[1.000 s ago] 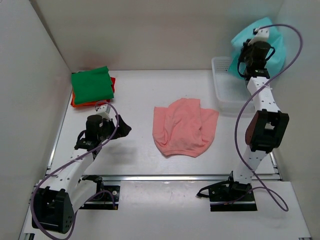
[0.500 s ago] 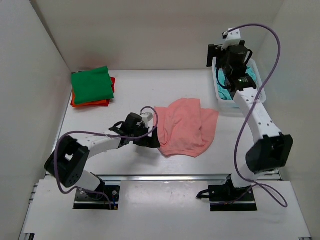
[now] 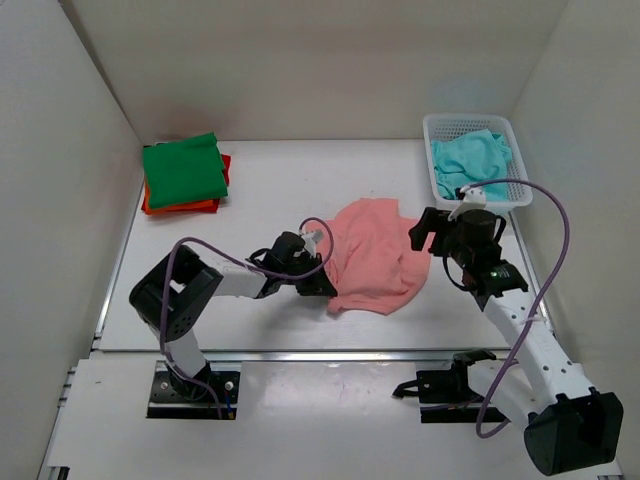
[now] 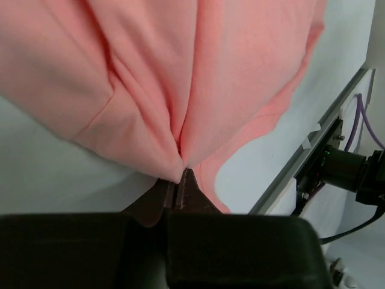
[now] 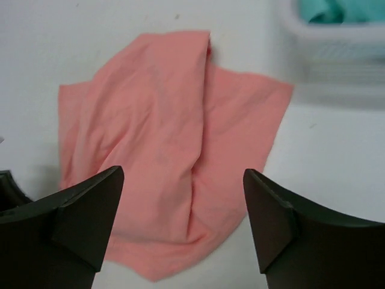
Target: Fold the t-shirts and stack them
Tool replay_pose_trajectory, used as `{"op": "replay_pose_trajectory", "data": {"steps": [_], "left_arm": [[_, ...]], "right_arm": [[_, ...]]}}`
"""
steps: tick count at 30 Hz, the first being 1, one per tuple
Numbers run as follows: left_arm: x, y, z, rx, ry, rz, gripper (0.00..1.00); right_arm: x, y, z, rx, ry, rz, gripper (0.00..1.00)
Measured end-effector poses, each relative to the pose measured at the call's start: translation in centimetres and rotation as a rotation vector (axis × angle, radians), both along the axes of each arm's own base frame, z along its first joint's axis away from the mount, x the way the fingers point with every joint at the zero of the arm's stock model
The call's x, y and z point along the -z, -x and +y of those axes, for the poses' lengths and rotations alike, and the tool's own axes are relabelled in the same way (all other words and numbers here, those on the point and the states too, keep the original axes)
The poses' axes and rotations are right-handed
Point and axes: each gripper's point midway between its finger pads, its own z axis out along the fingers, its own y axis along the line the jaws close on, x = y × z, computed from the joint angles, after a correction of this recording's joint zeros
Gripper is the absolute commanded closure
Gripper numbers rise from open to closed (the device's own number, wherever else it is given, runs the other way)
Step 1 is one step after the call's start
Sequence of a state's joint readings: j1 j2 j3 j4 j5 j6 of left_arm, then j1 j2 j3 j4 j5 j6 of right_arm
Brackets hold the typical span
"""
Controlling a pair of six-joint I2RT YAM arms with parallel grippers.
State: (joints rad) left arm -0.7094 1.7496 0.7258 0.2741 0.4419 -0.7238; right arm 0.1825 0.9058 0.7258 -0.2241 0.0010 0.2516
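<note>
A crumpled salmon pink t-shirt (image 3: 375, 258) lies mid-table. My left gripper (image 3: 322, 284) is at its left edge, shut on a pinch of the pink cloth (image 4: 180, 72); in the left wrist view the folds run into the closed tips (image 4: 182, 178). Over the shirt's right side hovers my right gripper (image 3: 424, 232), open and empty, with the pink shirt (image 5: 174, 132) spread below its fingers (image 5: 183, 177). A turquoise t-shirt (image 3: 470, 158) lies bunched in the basket. At the back left, a folded green t-shirt (image 3: 183, 170) sits on a folded orange-red one (image 3: 182, 208).
The white mesh basket (image 3: 442, 124) stands at the back right against the wall, and its edge shows in the right wrist view (image 5: 337, 37). White walls close in the table on the left, back and right. A metal rail (image 3: 330, 352) runs along the near edge.
The left arm reached right to the pink shirt and shut on its edge. The right arm let the turquoise shirt into the basket and swung down over the pink shirt, jaws open.
</note>
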Motion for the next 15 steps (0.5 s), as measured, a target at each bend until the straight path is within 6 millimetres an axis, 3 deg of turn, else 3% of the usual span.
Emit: {"op": "replay_pose_trajectory", "data": {"steps": [1,2,3,5,7,10,12,15], "left_arm": [[0.1,0.2,0.4,-0.008,-0.010,0.009,1.00],[0.0,0.3,0.9,-0.020,-0.017,0.017,1.00],[-0.6,0.4,1.4,-0.031,-0.018,0.014,1.00],[-2.4,0.0,2.2,-0.062,-0.004,-0.017,1.00],[-4.9,-0.5,2.8,-0.092,0.024,-0.069,1.00],[-8.0,-1.3,3.4,-0.128,0.062,-0.141,1.00],[-8.7,-1.6,3.8,-0.146,0.066,-0.159,1.00],[-8.5,-1.5,4.3,-0.157,0.054,-0.154,1.00]], "right_arm": [[0.9,0.6,0.3,-0.010,-0.012,0.031,0.43],[1.6,1.1,0.6,-0.021,-0.030,0.055,0.53],[2.5,1.7,0.8,-0.028,-0.059,0.083,0.54],[4.7,2.8,0.3,0.006,-0.127,0.143,0.43],[7.9,4.4,-0.4,0.055,-0.182,0.213,0.46],[12.9,7.2,0.0,0.092,-0.261,0.357,0.36],[15.2,8.6,1.2,0.092,-0.319,0.449,0.34],[16.8,9.1,3.7,0.056,-0.387,0.528,0.32]]}}
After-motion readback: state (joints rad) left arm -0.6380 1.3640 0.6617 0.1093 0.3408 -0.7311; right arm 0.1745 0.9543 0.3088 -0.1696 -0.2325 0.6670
